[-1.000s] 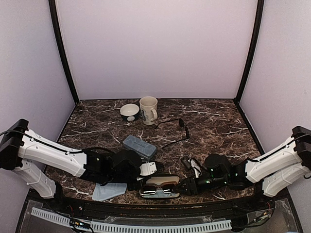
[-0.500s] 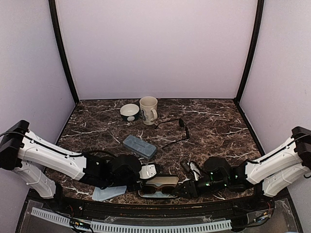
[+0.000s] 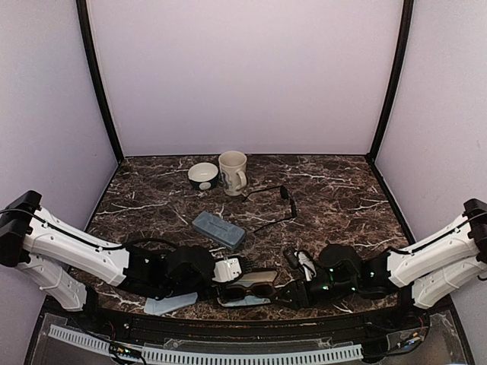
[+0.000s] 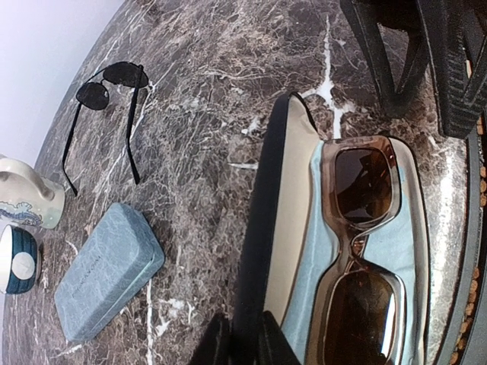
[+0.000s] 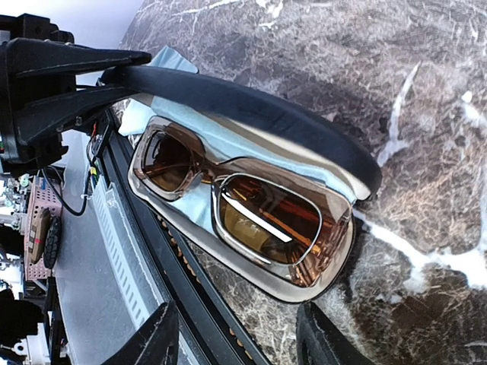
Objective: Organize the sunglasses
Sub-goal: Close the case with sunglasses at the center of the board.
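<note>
table (image 3: 342, 190): dark brown marble, white veins
thick-framed sunglasses (image 4: 354, 251): translucent tan-brown frame, amber-brown lenses
wire sunglasses (image 4: 125, 74): black frame, dark lenses
open case (image 4: 262, 228): black shell, cream lining
cloth (image 4: 316, 228): pale blue
hard case (image 4: 106, 270): grey-blue, mottled
mug (image 3: 233, 171): cream, blue print
bowl (image 3: 203, 176): dark teal outside, white inside
walls (image 3: 243, 76): pale lilac, plain
left arm (image 3: 76, 247), right arm (image 3: 426, 258): white shells, black joints
</note>
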You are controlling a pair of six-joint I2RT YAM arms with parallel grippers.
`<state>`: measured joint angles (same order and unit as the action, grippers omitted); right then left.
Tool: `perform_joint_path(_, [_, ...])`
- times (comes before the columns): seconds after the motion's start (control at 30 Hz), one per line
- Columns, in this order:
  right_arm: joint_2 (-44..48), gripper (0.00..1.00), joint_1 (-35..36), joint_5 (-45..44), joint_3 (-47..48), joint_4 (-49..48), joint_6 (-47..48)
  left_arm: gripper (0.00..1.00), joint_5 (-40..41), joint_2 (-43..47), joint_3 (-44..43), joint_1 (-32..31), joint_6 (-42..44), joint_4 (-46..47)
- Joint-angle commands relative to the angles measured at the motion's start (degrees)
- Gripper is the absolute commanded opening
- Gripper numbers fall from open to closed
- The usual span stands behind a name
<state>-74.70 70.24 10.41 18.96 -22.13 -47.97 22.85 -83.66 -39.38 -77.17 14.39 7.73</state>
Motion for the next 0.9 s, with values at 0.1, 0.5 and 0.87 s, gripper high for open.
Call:
perform_joint_path(0.1, [2.05, 0.54, -0.61, -3.25, 3.11, 4.83, 2.52, 0.12, 2.82, 1.33, 1.16, -0.41, 0.62, 5.42])
perform_joint_path(0.5, [4.16, 0.56, -4.16, -10.17, 8.24, 15.07, 3.07, 0.13, 7.52, -1.12, 3.81, -4.05, 1.35, 10.43])
perform_joint_path(0.87, [3.77, 0.59, -4.27, -11.46, 9.12, 20.71, 1.71, 0.12, 13.59, -6.77, 1.61, -7.76, 1.61, 10.42])
